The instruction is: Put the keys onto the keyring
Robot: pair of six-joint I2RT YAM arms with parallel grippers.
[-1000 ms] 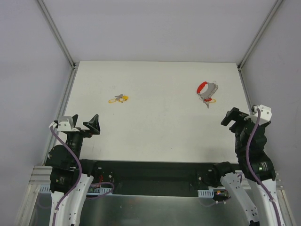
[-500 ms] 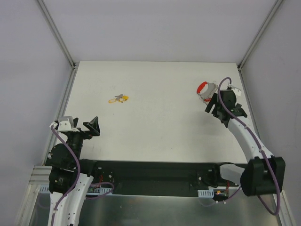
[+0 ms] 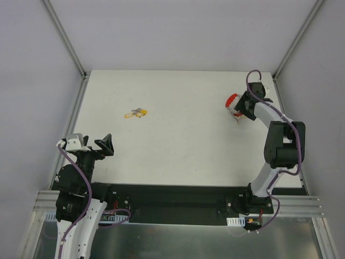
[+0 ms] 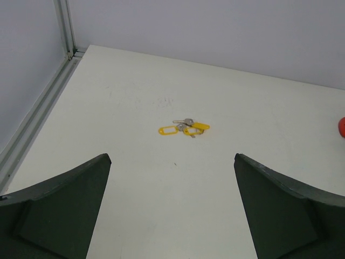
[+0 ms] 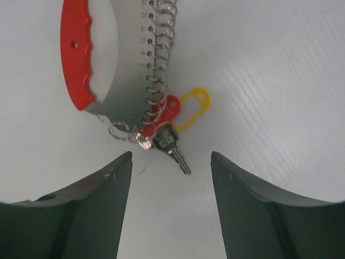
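The left gripper (image 4: 171, 157) sits at the lower left of the overhead view. Its two dark fingers (image 4: 59, 210) are spread wide, with only bare table (image 4: 259, 97) between them. Near the middle of its wrist view lies a small cluster of keys (image 4: 184, 128): silver blades with yellow plastic tags, lying flat and well apart from the fingers. Seen from overhead, this cluster is in the upper left part of the tabletop.

The right arm (image 3: 280, 140) reaches to the upper right of the table, where the right gripper (image 5: 171, 155) hangs over the keyring (image 5: 78, 54) (from overhead the wrist covers most of it, and only the red curve shows). In the upper left of the right wrist view, the keyring appears as a red curved grip on a grey band edged with a wire spiral (image 5: 159, 65). Gathered at the spiral's lower end are a red tag (image 5: 166, 109), a yellow tag (image 5: 195, 107) and a silver key (image 5: 173, 147). The jaws stand partly apart and hold nothing. The key's tip sits in the frame between the two fingertips and touches neither.
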